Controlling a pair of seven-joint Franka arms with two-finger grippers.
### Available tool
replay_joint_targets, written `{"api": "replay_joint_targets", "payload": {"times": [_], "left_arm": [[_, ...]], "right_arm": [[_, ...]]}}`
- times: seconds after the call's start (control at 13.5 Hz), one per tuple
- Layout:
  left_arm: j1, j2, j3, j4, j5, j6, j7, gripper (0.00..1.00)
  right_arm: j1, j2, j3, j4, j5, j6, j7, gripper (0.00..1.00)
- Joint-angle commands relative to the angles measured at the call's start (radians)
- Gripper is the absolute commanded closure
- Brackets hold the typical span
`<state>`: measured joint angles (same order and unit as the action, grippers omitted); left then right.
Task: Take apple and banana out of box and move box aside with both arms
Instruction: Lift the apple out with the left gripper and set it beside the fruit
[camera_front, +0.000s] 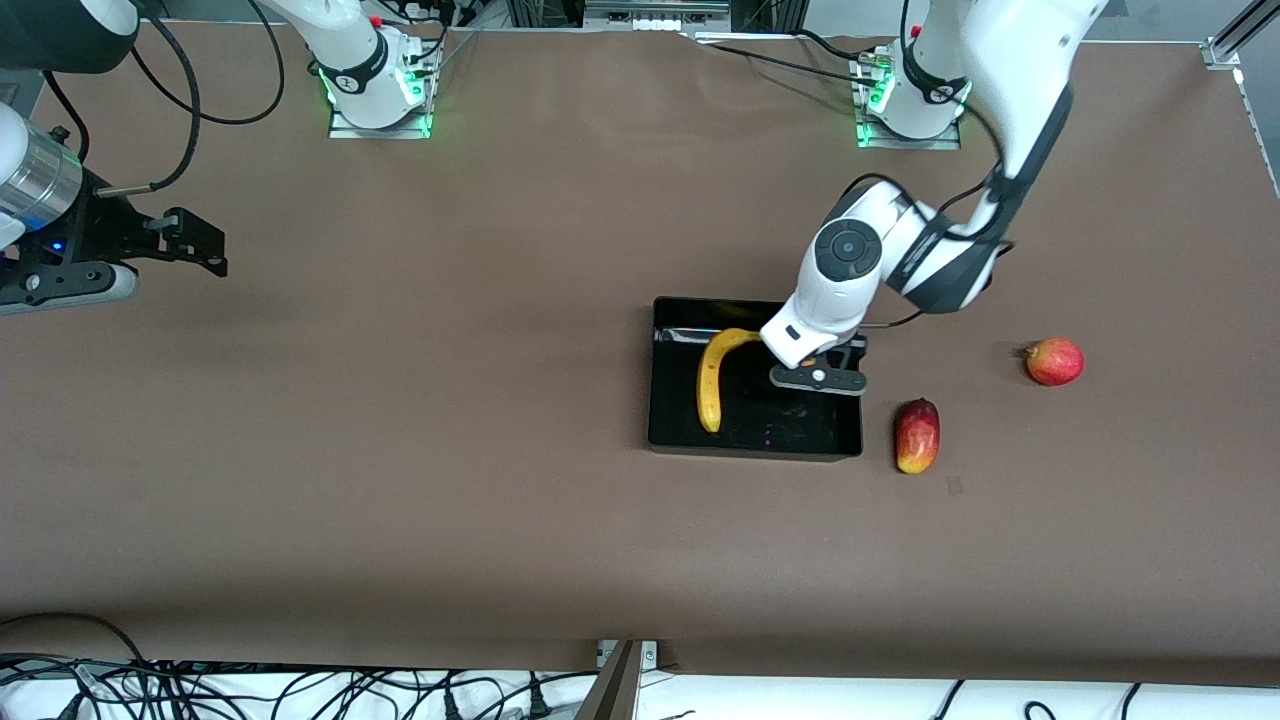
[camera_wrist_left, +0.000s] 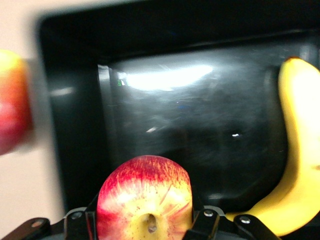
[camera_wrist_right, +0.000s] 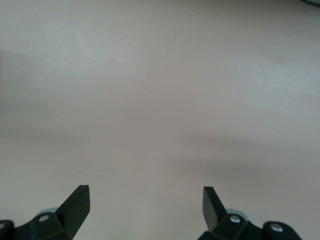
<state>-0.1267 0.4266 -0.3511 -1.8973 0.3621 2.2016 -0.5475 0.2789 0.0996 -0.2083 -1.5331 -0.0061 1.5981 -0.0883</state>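
Left pincer (camera_wrist_left: 145, 227) clamps streaked round apple (camera_wrist_left: 145, 200) above glossy black box (camera_front: 680, 425); right pincer (camera_wrist_right: 145, 205) spread, waiting.

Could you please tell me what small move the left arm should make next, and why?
Probably carry the apple clear of the box: the left gripper is shut on the apple above the box, with the banana lying in it. The right gripper waits open over bare table.

Even overhead light fills my table (camera_front: 400, 450), shadows soft beneath my arms; glare streaks white over the box (camera_wrist_left: 165, 77) floor in my left wrist view, the apple (camera_wrist_left: 145, 200) sharp close up; my right wrist view is pale and washed.
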Motion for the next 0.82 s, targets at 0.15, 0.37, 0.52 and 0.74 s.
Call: {"api": "replay_joint_targets", "payload": {"times": [0.15, 0.37, 0.52, 0.74], "left_arm": [[0.198, -0.143, 0.003, 0.011, 0.011, -0.243, 0.565, 0.95], [0.284, -0.141, 0.004, -0.109, 0.0, -0.208, 0.684, 0.93], [0.332, -0.137, 0.004, -0.257, 0.0, -0.053, 0.686, 0.94], [0.364, -0.111, 0.006, -0.371, -0.002, 0.158, 0.684, 0.87]], "right_arm": [[-0.012, 0.009, 0.001, 0.021, -0.002, -0.006, -0.01, 0.0], [-0.012, 0.009, 0.001, 0.021, -0.002, -0.006, -0.01, 0.0], [-0.009, 0.009, 0.001, 0.021, -0.002, -0.006, -0.008, 0.0], [-0.007, 0.009, 0.001, 0.021, -0.002, -0.006, -0.008, 0.0]]}}
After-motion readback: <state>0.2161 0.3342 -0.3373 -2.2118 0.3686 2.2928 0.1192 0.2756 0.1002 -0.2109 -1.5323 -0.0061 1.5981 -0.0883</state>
